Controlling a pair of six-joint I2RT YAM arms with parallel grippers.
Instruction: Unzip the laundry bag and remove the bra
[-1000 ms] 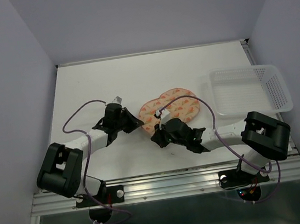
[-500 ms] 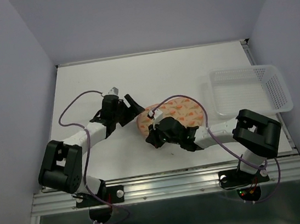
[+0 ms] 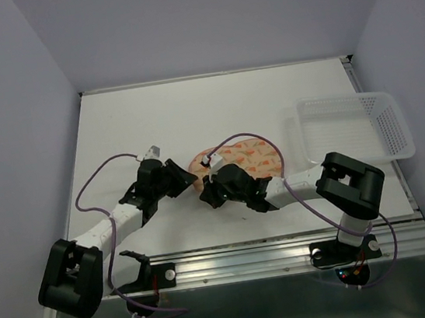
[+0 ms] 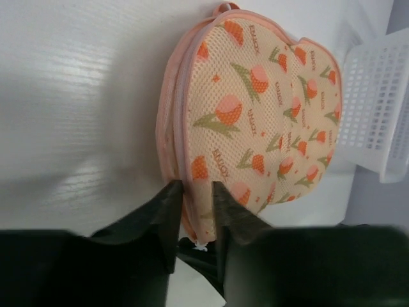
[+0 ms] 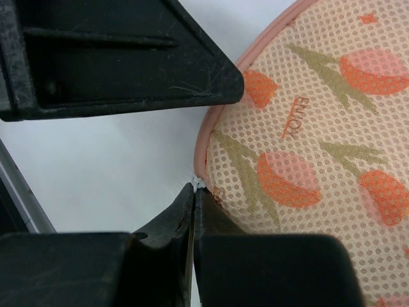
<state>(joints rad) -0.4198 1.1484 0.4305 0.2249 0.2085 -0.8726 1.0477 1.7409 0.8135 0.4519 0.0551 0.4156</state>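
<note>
Peach laundry bag (image 4: pixel 255 109): right tool (image 5: pixel 193 188) pinches barely visible white pull (image 5: pixel 199 184); left tool (image 4: pixel 195 187) straddles its edge, narrowly parted.

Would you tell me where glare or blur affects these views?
Left wrist view: glare streaks the table beside the sharp laundry bag; the left hand is dark and soft. Right wrist view: mesh crisp, the right hand underexposed. Top view: evenly lit.

Left arm (image 3: pixel 114 217) and right arm (image 3: pixel 298 186) reach inward, left jaws slightly parted, right jaws pressed together.
</note>
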